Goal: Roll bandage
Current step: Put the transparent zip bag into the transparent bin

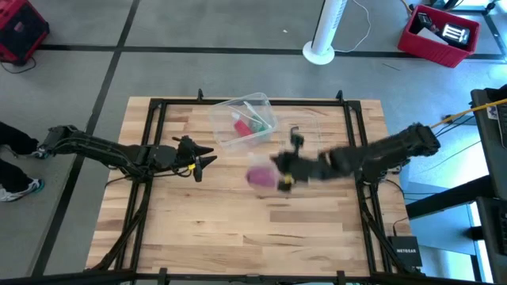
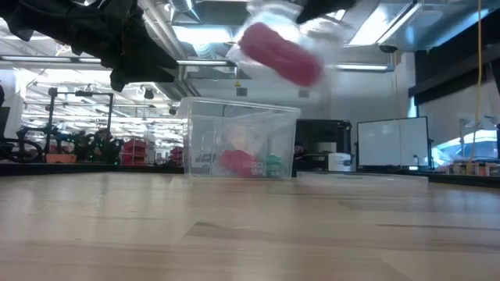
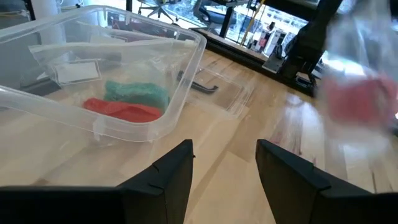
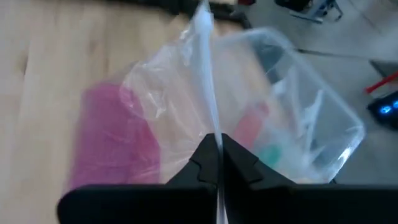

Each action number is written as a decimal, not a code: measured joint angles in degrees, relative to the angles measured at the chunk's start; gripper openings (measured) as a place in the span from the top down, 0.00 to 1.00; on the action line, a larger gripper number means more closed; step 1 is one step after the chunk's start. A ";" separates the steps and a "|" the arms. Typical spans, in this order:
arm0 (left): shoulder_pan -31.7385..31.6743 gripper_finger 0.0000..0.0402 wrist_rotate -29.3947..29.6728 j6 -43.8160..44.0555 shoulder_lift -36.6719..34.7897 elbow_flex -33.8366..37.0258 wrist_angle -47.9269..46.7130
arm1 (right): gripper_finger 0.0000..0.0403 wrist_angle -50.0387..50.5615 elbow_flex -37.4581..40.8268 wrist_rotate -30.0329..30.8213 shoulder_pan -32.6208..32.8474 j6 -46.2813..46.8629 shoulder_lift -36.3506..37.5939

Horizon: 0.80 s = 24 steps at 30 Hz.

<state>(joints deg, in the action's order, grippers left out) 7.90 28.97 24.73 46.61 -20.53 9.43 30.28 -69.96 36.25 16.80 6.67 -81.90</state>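
The bandage is a small pink roll that seems to sit inside a crumpled clear plastic wrapper. The roll is off the table, in the air in the low view, and also shows in the right wrist view and, blurred, in the left wrist view. My right gripper is shut on the wrapper near the table's middle. My left gripper is open and empty, left of the roll and near the clear box; its fingers stand apart in its wrist view. My right gripper pinches a thin gathered edge of the clear wrapper between its two shut fingers. The wrapper with the pink roll hangs from the fingers, lifted clear of the table. How many layers it has, I cannot tell.
A clear plastic box with pink and green contents stands at the table's far middle, behind the roll; it also shows in the left wrist view and the low view. A small dark tool lies right of the box. Bare wood lies toward the near edge.
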 joint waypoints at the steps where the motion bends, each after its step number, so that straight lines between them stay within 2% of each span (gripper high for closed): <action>1: 0.00 0.59 0.00 -0.23 0.00 0.00 -0.01 | 0.99 -0.98 -1.20 -2.28 -2.81 -1.66 0.58; 4: 0.00 0.59 0.01 -0.39 0.00 0.00 -0.36 | 0.99 -7.57 -4.39 -10.48 -10.60 -5.73 0.81; 7: 0.00 0.59 0.00 -0.20 0.00 0.00 -0.30 | 0.99 -18.55 -5.08 -17.65 -17.35 -8.45 -0.78; 10: 0.00 0.59 0.02 1.54 0.00 0.00 -0.24 | 0.99 -30.08 -5.06 -22.99 -22.89 -8.60 -4.28; 14: 0.00 0.59 0.02 3.22 0.00 0.00 -0.35 | 0.99 -39.52 -5.05 -30.26 -28.00 -7.18 -10.52; 17: 0.00 0.59 0.02 3.84 0.00 0.00 -0.39 | 0.99 -41.97 -5.02 -33.21 -29.72 -3.63 -15.45; 24: 0.00 0.59 0.02 5.03 0.00 0.00 -0.91 | 0.99 -36.14 -4.97 -31.78 -32.08 4.07 -21.94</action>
<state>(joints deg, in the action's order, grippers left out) 7.90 28.99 29.76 46.61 -20.53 8.52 -5.86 -74.94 4.47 -15.28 10.74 -103.84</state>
